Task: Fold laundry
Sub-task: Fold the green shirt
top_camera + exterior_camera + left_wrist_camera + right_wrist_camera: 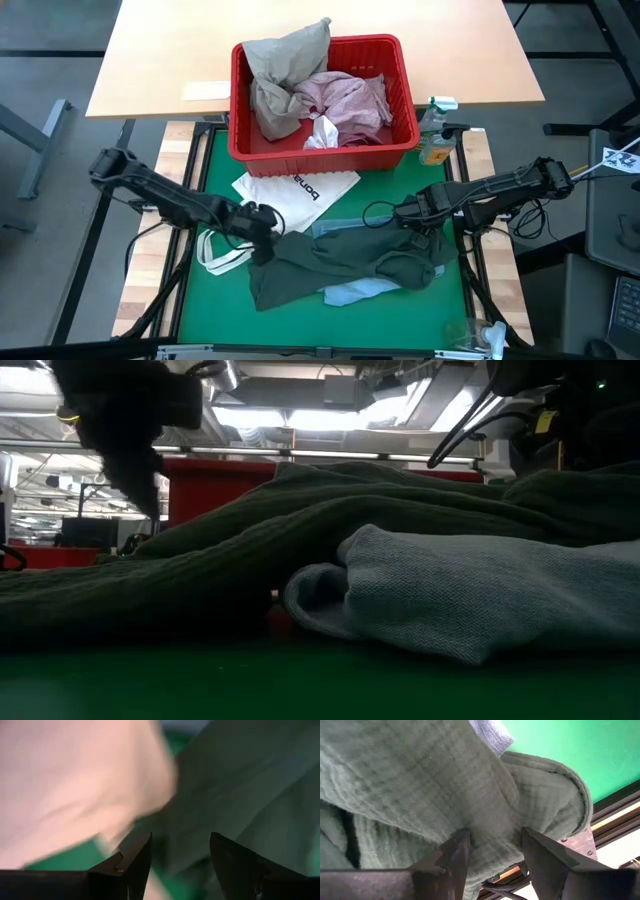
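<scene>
**Laundry folding barely begun, both arms on the dark shirt**

Laundry sits in two places. A red slotted basket (240, 120) at the far edge of the green table (215, 170) holds a beige-khaki garment (285, 70) draped over its rim, a mottled pink garment (350, 98) and a small white piece (322, 133). Just in front of the basket lies a white tote bag (295, 190) with black lettering. Nearer than the bag, a dark grey-green garment (340, 262) lies rumpled and spread, with a light blue garment (355, 292) poking out from under its near edge. In the low view the blue cloth is bunched beneath the dark one.

Nothing looks folded. By my reading the dark garment is only being straightened, and every piece in the basket is left to do.

The left gripper (262, 228) reaches in low to the dark garment's edge beside the bag's handles. Its fingers (132, 862) stand apart, cloth showing between them; whether they grip it I cannot tell.

The right gripper (415, 212) rests on the garment's opposite side, arm stretched low. Its fingers (455, 857) stand partly apart with dark green cloth beneath and between them.
</scene>
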{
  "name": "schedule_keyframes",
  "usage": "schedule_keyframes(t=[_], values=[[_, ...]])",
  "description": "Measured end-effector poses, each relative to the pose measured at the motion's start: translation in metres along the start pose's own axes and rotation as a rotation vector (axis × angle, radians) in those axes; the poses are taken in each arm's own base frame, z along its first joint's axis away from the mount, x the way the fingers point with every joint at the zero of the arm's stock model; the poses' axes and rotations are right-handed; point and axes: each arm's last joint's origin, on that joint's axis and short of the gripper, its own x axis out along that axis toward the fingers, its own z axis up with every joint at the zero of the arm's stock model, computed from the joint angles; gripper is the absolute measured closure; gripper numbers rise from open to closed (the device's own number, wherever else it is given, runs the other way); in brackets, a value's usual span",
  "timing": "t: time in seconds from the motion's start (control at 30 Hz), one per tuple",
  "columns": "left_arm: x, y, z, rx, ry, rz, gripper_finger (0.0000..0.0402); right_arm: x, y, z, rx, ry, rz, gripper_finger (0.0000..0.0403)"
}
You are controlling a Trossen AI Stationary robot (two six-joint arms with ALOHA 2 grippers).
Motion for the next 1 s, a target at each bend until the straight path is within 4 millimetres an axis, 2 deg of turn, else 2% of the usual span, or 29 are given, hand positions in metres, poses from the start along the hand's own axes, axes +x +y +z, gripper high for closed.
schedule_keyframes(t=[0.1,0.3,0.57,0.73,1.0], values=[[0.011,0.004,-0.006,-0.037,-0.109,-0.100,0.0209,0.000,0.000,0.000,0.000,-0.001,0.001,0.0224],[0.028,0.012,-0.020,-0.074,-0.135,-0.116,0.0209,0.000,0.000,0.000,0.000,-0.002,0.001,0.0224],[0.026,0.008,-0.013,-0.094,-0.215,-0.167,0.0209,0.000,0.000,0.000,0.000,-0.002,0.002,0.0224],[0.025,0.009,-0.010,-0.113,-0.302,-0.094,0.0209,0.000,0.000,0.000,0.000,-0.002,0.002,0.0224],[0.025,0.008,-0.010,-0.115,-0.281,-0.118,0.0209,0.000,0.000,0.000,0.000,-0.002,0.002,0.0224]])
